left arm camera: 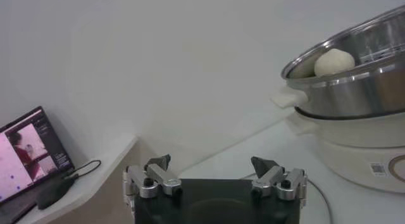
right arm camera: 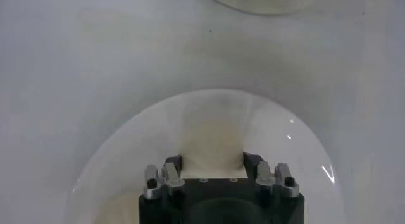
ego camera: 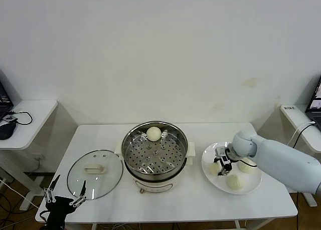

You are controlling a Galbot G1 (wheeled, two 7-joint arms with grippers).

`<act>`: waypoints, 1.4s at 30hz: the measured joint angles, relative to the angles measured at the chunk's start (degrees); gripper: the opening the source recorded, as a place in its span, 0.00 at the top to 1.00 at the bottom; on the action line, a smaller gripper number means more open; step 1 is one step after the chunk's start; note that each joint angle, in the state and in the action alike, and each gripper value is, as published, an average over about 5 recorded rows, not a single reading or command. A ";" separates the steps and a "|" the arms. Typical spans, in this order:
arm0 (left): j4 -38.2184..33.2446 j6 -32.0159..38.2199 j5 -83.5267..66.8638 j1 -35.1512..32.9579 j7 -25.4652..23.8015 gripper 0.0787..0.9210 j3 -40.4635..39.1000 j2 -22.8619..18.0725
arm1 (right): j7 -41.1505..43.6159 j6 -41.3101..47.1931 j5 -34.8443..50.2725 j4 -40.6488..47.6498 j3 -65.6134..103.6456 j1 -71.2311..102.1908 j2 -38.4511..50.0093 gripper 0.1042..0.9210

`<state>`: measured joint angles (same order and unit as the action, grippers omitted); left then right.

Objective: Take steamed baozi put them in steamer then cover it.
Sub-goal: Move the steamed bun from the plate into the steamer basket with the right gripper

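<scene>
Cream-white round dough buns are the matter now: one [ego camera: 153,134] lies already at the far side of the shiny round steel steamer basket [ego camera: 131,156], and three wait on the flat white plate [ego camera: 207,166] to its right. The right gripper [ego camera: 221,166] pinches the plate's left bun [right arm camera: 212,143] between its fingers; next it should lift straight up, then carry left. The left gripper [ego camera: 64,196], spread wide, idles near the round clear glass lid [ego camera: 95,172].

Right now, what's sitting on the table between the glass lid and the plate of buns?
The steamer on its white cooker base, one baozi inside, stands between the glass lid and the plate. The head view shows it.
</scene>
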<state>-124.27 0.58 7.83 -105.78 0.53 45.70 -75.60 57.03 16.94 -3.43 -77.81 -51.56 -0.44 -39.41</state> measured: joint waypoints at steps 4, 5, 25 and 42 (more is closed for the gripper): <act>0.01 0.10 -0.04 0.08 0.02 0.12 -0.17 0.03 | 0.84 0.45 1.29 -1.37 -0.91 -3.27 1.76 0.39; -0.02 0.10 -0.04 0.08 0.02 0.12 -0.24 0.07 | 0.96 0.59 1.71 -1.78 -1.27 -4.28 2.25 0.39; -0.26 0.11 -0.35 0.73 0.03 0.12 -0.77 0.84 | -2.72 8.16 19.94 -11.27 -13.68 -31.87 -2.10 0.37; 0.48 0.15 -0.29 1.11 0.03 0.12 0.10 -0.28 | -13.15 16.43 31.07 -6.01 -17.85 -30.43 -23.05 0.37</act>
<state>-123.79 0.73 7.54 -104.67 0.56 45.81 -75.88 43.87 33.37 27.64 -83.82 -69.42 -30.87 -62.46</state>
